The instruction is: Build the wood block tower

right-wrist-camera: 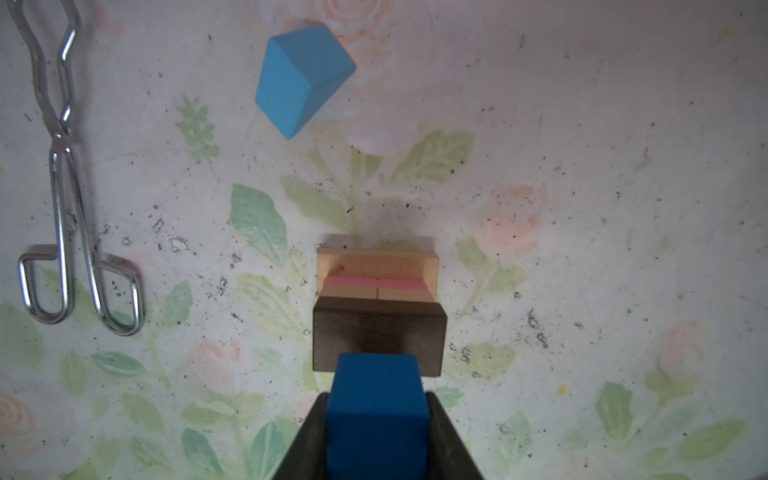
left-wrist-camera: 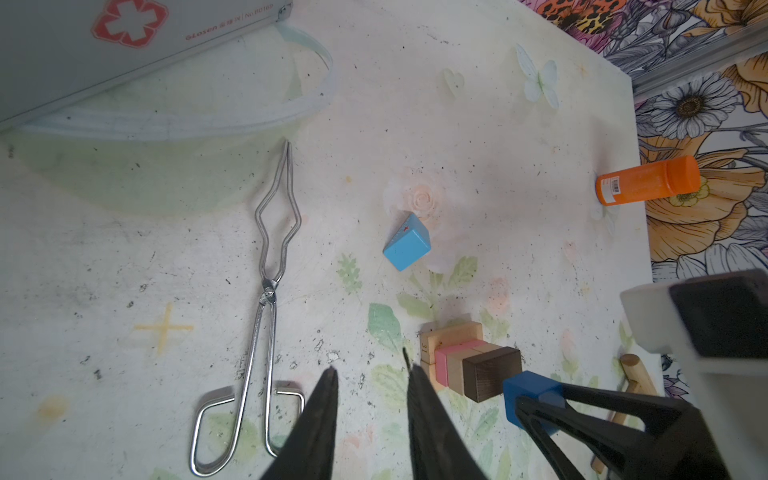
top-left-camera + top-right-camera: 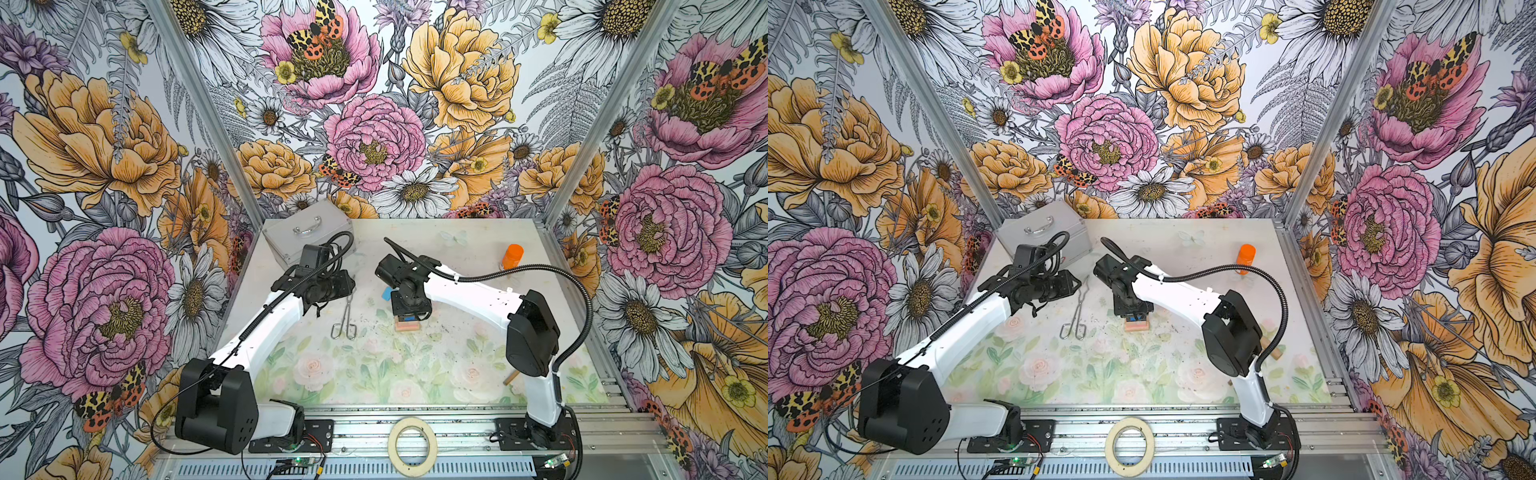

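My right pincer (image 1: pixel 376 398) clamps a dark blue cube (image 1: pixel 376 432), wood block tower (image 1: pixel 378 328) just beneath; left pincer (image 2: pixel 368 361) apart, empty, alongside.

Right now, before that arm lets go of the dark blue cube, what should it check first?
1. Grip: the right gripper is shut on the dark blue cube, with a finger on each side: ok.
2. Cube lined up over the dark brown bar on top of the tower: roughly centred in the right wrist view: ok.
3. Cube actually resting on the bar: cannot tell.
4. Tower layers squared up: ok.
5. Left gripper out of the way: it is open, empty and beside the tower without touching it: ok.
6. Next block free to pick: the light blue wedge lies loose on the table: ok.
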`<state>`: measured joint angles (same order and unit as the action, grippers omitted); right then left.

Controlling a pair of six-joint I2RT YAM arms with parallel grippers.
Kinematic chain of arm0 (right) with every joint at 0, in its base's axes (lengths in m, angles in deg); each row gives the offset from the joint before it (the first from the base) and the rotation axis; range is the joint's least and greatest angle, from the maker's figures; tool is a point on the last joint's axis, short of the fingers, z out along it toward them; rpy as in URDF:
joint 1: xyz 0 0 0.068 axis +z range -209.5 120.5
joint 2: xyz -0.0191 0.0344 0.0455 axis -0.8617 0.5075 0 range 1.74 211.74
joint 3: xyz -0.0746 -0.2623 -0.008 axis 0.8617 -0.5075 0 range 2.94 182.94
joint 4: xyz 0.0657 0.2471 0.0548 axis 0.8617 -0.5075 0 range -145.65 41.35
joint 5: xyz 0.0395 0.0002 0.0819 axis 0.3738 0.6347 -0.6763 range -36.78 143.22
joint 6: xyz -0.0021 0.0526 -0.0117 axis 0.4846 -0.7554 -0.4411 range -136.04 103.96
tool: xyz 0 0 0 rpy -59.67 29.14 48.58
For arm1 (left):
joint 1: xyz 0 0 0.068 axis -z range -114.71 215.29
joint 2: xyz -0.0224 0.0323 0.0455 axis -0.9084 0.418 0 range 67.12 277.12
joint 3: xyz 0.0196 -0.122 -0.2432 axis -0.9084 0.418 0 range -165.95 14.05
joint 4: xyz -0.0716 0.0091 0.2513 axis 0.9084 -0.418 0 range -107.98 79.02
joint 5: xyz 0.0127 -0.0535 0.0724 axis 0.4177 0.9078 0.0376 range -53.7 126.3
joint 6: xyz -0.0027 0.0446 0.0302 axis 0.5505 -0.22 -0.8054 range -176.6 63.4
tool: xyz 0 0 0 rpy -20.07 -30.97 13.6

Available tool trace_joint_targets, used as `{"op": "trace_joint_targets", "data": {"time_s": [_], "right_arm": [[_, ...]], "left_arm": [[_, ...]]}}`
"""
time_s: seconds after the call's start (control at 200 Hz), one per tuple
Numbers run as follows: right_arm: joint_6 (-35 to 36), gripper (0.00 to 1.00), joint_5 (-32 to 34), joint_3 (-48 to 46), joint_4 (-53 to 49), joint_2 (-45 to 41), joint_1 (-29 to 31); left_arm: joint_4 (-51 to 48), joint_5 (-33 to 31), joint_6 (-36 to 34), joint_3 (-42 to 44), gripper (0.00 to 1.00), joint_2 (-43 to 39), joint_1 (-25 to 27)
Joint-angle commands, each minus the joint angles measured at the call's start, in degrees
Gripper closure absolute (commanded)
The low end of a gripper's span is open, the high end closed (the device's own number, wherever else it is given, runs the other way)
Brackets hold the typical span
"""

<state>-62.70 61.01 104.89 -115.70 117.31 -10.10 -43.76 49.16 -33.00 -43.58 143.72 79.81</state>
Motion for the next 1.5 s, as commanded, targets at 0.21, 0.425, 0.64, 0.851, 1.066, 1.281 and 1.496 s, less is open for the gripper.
{"op": "trace_joint_targets", "data": {"time_s": [0.21, 0.425, 0.64, 0.851, 1.066, 1.281, 1.496], "right_arm": [[-0.8, 1.0, 1.1, 0.0, 1.2, 0.9, -0.5], [-1.2, 1.0, 0.8, -0.6, 2.2, 0.9, -0.6], [-1.6, 1.0, 0.5, -1.4, 2.9, 0.6, -0.8], [-1.9, 1.0, 0.2, -2.1, 3.4, 0.5, -0.9], [-2.1, 1.0, 0.1, -2.6, 3.8, 0.4, -0.8], [-2.4, 1.0, 0.3, -2.6, 4.2, 0.1, -1.0], [-2.5, 1.0, 0.2, -2.6, 4.5, 0.2, -1.2]], "left_arm": [[1.6, -1.4, -0.7, 0.4, 0.69, -1.2, 0.5], [1.6, -1.4, -0.7, 0.4, 0.69, -1.2, 0.5], [1.5, -1.4, -0.6, 0.4, 0.69, -1.1, 0.6], [1.6, -1.4, -0.6, 0.4, 0.69, -1.1, 0.6], [1.5, -1.4, -0.6, 0.4, 0.69, -1.0, 0.6], [1.5, -1.4, -0.6, 0.4, 0.69, -1.0, 0.6], [1.6, -1.4, -0.7, 0.4, 0.69, -0.9, 0.6]]}}
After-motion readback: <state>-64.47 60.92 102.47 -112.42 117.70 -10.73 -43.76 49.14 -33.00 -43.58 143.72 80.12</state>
